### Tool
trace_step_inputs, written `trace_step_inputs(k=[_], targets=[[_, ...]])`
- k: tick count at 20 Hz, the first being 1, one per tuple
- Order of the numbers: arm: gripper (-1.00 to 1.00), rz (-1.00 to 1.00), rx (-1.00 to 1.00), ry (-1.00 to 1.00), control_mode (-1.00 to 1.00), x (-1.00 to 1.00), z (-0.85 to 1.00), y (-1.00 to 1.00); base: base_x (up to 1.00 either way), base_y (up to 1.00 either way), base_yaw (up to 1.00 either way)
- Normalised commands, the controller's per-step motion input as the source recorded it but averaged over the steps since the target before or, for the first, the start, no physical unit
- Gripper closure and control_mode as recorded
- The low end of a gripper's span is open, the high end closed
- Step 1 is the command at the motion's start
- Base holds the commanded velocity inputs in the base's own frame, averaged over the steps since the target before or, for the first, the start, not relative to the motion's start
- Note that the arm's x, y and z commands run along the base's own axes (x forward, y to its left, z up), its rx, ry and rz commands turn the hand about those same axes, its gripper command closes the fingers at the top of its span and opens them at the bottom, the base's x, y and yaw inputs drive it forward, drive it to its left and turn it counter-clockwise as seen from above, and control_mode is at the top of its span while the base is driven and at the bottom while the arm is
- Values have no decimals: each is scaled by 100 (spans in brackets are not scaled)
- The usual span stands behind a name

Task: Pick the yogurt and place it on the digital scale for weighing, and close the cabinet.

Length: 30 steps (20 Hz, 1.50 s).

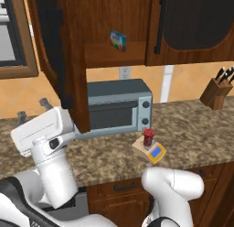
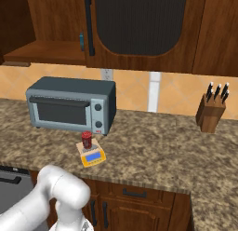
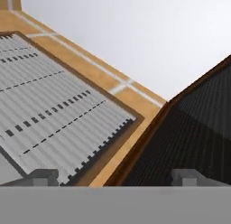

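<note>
yogurt: I am seeing the yogurt [image 1: 147,137] standing upright on the digital scale [image 1: 153,149], on the grey plate behind the blue display. That half of the job looks done to me.

digital scale: It is lying flat on the granite counter [image 1: 196,130], just in front of the toaster oven [image 1: 119,105] and a little to its right.

cabinet: The cabinet [image 1: 114,29] is what I am working on now. Its left door [image 1: 57,61] is hanging wide open, edge-on toward me, and the shelf is showing a blue-green box [image 1: 118,40]. The right door [image 2: 135,25] is sitting closed.

handling: I am judging the door as stiff, heavy wood on hinges; it should swing under a steady push, with no need to take hold. I would press on the flat dark panel near the free edge, away from the hinge, for the most leverage.

gripper: The gripper [image 3: 115,177] is sitting close to the dark ribbed door panel [image 3: 189,137], with the window blind [image 3: 54,105] off to one side. The two fingertips [image 3: 43,177] are standing well apart with nothing between them, so I am reading the claw as released.

risk: A push too near the hinge could stall or slide along the panel.
</note>
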Motion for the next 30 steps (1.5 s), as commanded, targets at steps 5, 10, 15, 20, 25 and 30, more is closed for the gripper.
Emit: trace_step_inputs(k=[5,10,15,20,25,30], targets=[[-100,0,40,27,-100,-41,87,-100,0,0,0],[-100,0,33,17,-100,-44,97,-94,0,0,0],[-100,0,31,17,-100,-24,98,-91,0,0,0],[-100,0,19,43,-100,48,31,-62,0,0,0],[-100,-7,2,34,-100,96,7,-28,0,0,0],[-100,-3,5,5,-100,43,24,-32,0,0,0]])
